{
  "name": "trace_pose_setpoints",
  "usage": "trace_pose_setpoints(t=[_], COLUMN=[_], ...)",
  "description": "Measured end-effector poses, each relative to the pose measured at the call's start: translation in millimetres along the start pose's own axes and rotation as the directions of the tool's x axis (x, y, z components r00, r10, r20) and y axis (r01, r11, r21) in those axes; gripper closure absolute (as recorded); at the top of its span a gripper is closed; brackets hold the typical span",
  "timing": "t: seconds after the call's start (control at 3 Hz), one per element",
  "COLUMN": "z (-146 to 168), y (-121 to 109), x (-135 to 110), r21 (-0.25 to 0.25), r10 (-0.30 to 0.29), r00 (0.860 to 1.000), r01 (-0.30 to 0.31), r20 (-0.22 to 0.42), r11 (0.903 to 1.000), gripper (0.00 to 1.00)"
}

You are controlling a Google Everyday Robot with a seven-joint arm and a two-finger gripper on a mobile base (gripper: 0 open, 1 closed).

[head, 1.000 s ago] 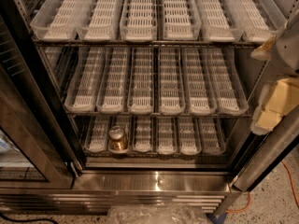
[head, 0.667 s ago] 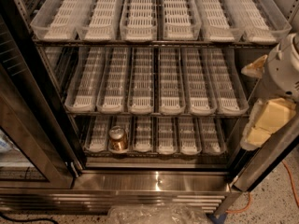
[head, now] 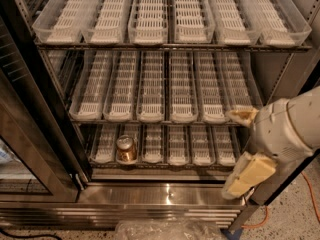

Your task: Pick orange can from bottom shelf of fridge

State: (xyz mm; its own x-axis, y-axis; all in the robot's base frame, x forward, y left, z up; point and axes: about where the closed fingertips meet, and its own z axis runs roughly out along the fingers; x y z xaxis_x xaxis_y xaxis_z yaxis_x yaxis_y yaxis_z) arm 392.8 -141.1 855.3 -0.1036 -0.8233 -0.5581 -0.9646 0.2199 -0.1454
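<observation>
The orange can [head: 126,149] stands upright in the second tray from the left on the bottom shelf [head: 178,147] of the fridge [head: 155,196], near the front edge. It has a coppery body and a silver top. My gripper [head: 229,154] is at the right, in front of the fridge at the height of the bottom shelf, well to the right of the can and apart from it. Its two yellowish fingers [head: 248,175] stand spread, one above the other, with nothing between them.
Two upper racks [head: 152,91] hold empty white slotted trays. The dark-framed glass door [head: 22,149] stands open at the left. A ribbed steel base runs below. Crumpled clear plastic [head: 167,230] lies on the floor, and an orange cable [head: 311,199] lies at the right.
My arm and gripper have moved left and down from the right edge, further into view and closer to the bottom shelf. The can has not moved.
</observation>
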Motion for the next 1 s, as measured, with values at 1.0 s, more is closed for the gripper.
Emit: trace_pose_setpoints(t=[1.0], z=[63], y=[18], x=[11], r21=[0.018], r10=[0.034], r00=[0.99], r01=[-0.037], r20=[0.136], r11=[0.9991], gripper=[0.0])
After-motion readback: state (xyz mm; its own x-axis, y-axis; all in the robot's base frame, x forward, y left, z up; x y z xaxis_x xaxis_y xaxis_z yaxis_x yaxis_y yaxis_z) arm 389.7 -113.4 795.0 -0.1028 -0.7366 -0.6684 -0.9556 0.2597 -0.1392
